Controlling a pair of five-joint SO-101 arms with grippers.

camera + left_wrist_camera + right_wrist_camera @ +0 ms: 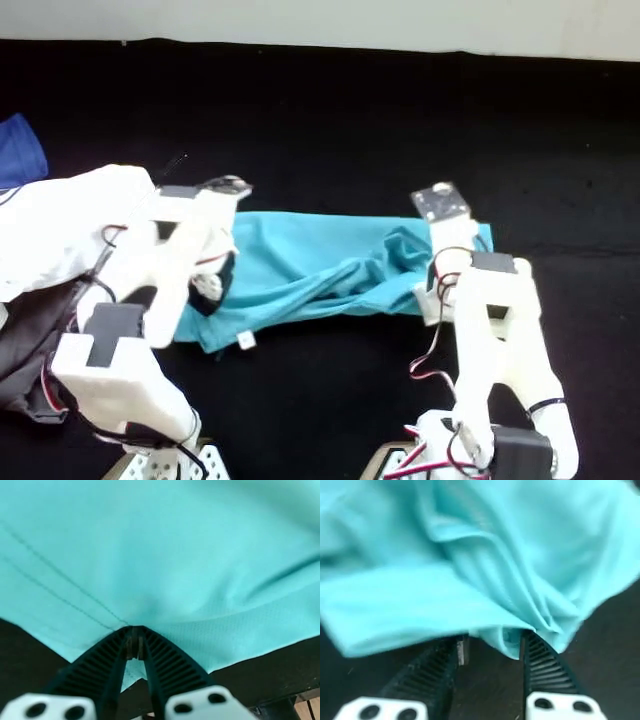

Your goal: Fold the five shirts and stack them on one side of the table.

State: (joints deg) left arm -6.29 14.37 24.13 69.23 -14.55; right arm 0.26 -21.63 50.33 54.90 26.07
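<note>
A teal shirt [310,265] lies crumpled lengthwise across the middle of the black table [330,120], between the two arms. My left gripper [212,287] is at the shirt's left end and is shut on the teal fabric [175,555] near a stitched hem; in the left wrist view the gripper [134,642] has its tips pinched together. My right gripper [432,295] hangs over the shirt's bunched right end. It [492,647] is open, and a folded edge of the shirt [470,555] lies between its fingers.
At the table's left edge there is a pile of other shirts: a white one [60,225], a blue one [20,150] behind it and a dark one [25,345] in front. Bare black table lies behind and to the right of the teal shirt.
</note>
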